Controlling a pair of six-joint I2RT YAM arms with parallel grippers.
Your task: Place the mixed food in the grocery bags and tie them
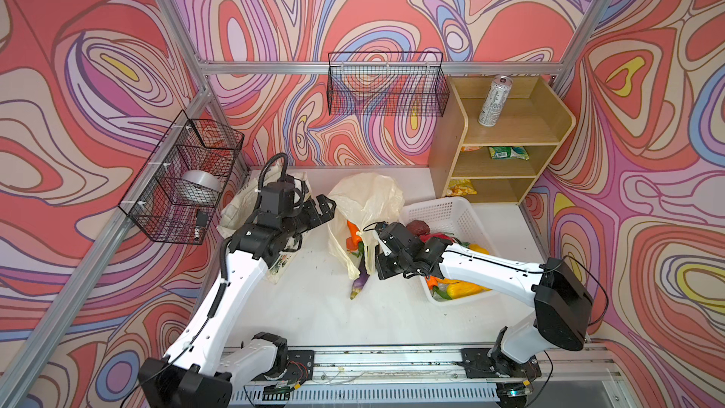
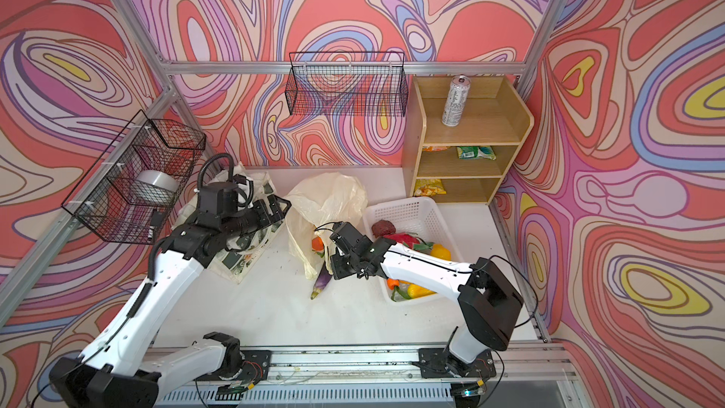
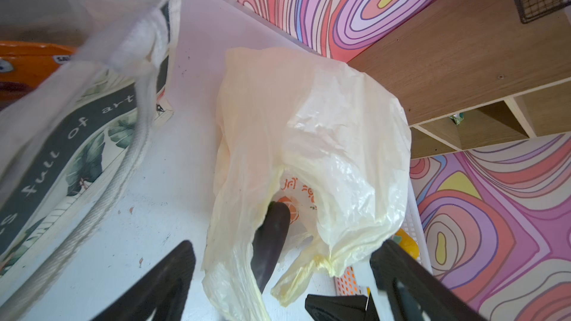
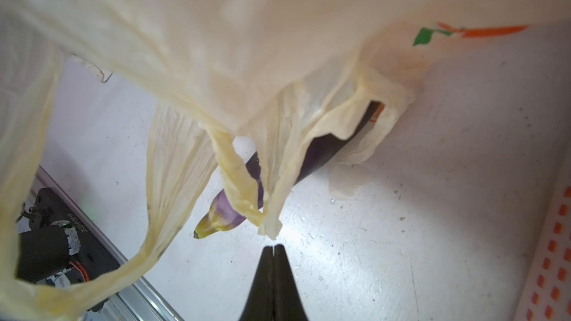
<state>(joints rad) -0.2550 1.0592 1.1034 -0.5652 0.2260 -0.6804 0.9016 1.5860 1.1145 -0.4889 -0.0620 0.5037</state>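
I'm looking down on the white counter [image 1: 314, 319], with the wooden shelf unit [image 1: 510, 131] in its far right corner. The cream canvas tote [image 2: 235, 264] lies slumped under my left arm. The pale-yellow plastic bag [image 1: 368, 198] sits crumpled mid-counter, just beside the white lattice basket [image 1: 443, 209] of toy produce. My left gripper [image 1: 328, 209] hangs between tote and bag, jaws spread wide, grasping nothing. My right gripper [image 4: 273, 247] has its jaws clenched. A bag handle's tip sits right at them, and I can't tell if it's pinched. A purple eggplant [image 1: 359, 282] pokes halfway out of the bag's mouth. The silver can [image 1: 494, 102] stands upright on the top shelf.
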